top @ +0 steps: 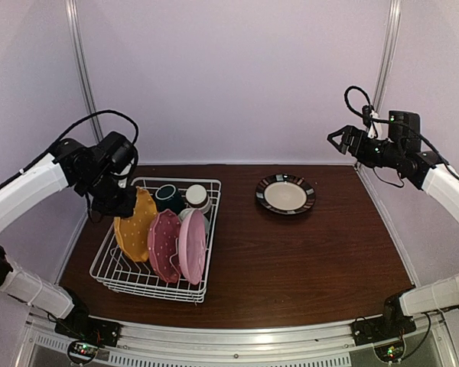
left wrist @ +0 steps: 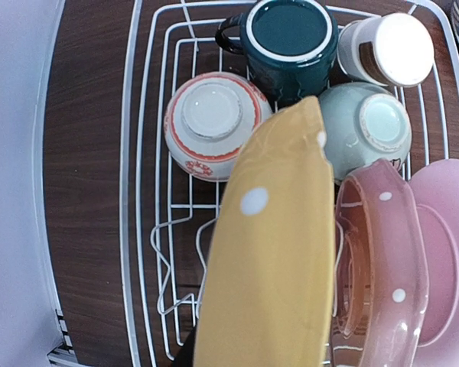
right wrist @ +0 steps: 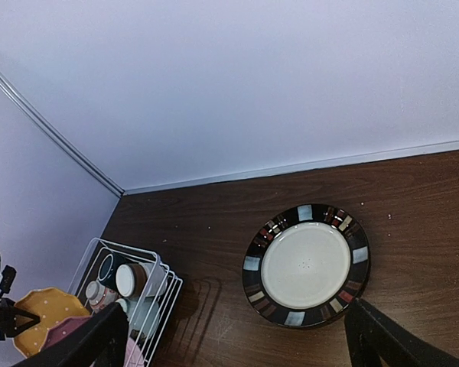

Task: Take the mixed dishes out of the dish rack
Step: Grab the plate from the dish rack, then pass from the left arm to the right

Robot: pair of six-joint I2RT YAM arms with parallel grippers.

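Progress: you have hardly started. One dish is out of the dish rack [top: 149,284]: the dark-rimmed plate [top: 285,194] lies flat on the table [top: 306,260], far and right of the rack, well apart from it.

Seven pieces are left in the rack, which sits on the left of the table. The yellow plate [top: 135,229], the red-pink dotted plate [top: 164,245] and the light pink plate [top: 191,245] stand on edge side by side. At the far end are the dark green cup [top: 168,197] and the beige-brown cup [top: 197,196]. Just nearer than those, the white-red bowl [left wrist: 214,122] and the pale green bowl [left wrist: 367,130] sit upside down.

Your left claw [top: 121,200] sits on the far upper rim of the yellow plate, jaws drawn in. You appear to have the rim clamped. The wrist view shows the plate edge-on, hiding the fingers, so treat the grip as probable. The plate is coming up out of its slot.

Your right claw [top: 336,140] hangs high at the far right, jaws wide apart, holding and touching nothing.
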